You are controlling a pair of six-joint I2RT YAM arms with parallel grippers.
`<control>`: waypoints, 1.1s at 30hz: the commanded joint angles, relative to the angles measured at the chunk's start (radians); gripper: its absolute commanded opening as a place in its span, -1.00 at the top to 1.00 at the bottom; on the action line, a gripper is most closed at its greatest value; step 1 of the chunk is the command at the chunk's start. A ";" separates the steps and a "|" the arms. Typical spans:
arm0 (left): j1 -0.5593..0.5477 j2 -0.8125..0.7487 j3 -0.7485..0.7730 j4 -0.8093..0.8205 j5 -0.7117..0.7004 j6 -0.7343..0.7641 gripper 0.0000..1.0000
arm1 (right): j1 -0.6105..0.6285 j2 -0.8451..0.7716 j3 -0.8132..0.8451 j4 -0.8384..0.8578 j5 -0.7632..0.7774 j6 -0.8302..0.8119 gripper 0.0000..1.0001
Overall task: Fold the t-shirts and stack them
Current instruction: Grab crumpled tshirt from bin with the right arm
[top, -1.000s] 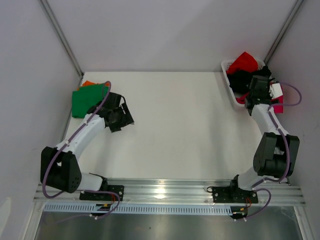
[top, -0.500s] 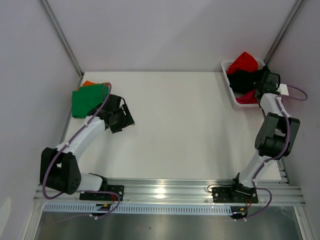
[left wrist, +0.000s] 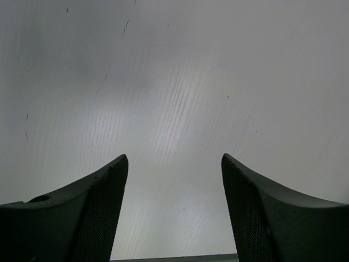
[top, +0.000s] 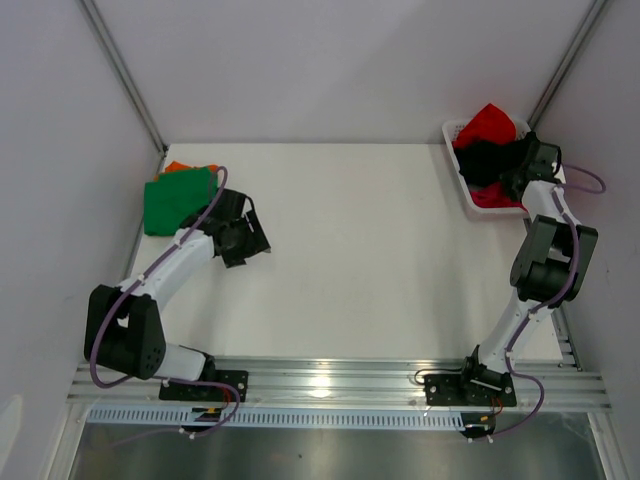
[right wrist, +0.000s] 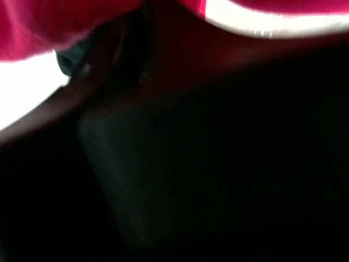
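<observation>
White table (top: 380,260), plain pale walls (top: 330,70) on three sides, metal rail (top: 330,385) along the near edge with both arm bases bolted on.

Far-left of the table: green t-shirt (top: 170,200), folded flat into a near-square block, edges slightly skewed to the table edge, no clear long axis. It lies on an orange t-shirt (top: 178,166), of which only a corner shows at the far side.

Left gripper (top: 248,238) is just right of that stack, apart from it, over bare table. Jaws spread, nothing between them; fingers point toward table centre.

Far-right corner: white basket (top: 458,170), long axis running near to far. Inside it, crumpled: red t-shirt (top: 487,125) at the far end, bunched up high; black t-shirt (top: 485,160) in the middle; magenta t-shirt (top: 495,198) at the near end.

Right gripper (top: 518,172) is down in the basket, against black and magenta cloth. Wrist view is dark and blurred; cannot tell its grip.

Count: five t-shirts, one per colour; one basket; two arms.
</observation>
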 commanded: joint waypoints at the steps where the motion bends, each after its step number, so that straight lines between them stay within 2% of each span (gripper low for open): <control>1: -0.006 0.000 0.009 0.018 0.008 -0.020 -0.44 | -0.003 -0.017 0.012 0.013 -0.046 -0.022 1.00; 9: -0.006 -0.001 0.000 0.026 0.011 -0.024 -0.44 | 0.025 -0.091 -0.026 0.046 -0.009 -0.082 1.00; 14: -0.011 0.008 -0.008 0.040 0.011 -0.029 -0.44 | 0.075 -0.148 -0.026 0.099 0.025 -0.187 1.00; 19: -0.026 0.034 0.000 0.040 0.036 -0.033 -0.43 | 0.111 -0.237 -0.075 0.252 -0.030 -0.261 1.00; 25: -0.035 0.060 0.009 0.041 0.037 -0.035 -0.43 | 0.181 -0.296 -0.012 0.250 -0.072 -0.332 1.00; 28: -0.043 0.078 0.012 0.046 0.036 -0.033 -0.43 | 0.221 -0.343 -0.001 0.323 -0.142 -0.376 1.00; 33: -0.054 0.140 0.023 0.052 0.039 -0.030 -0.39 | 0.254 -0.436 -0.044 0.541 -0.412 -0.373 1.00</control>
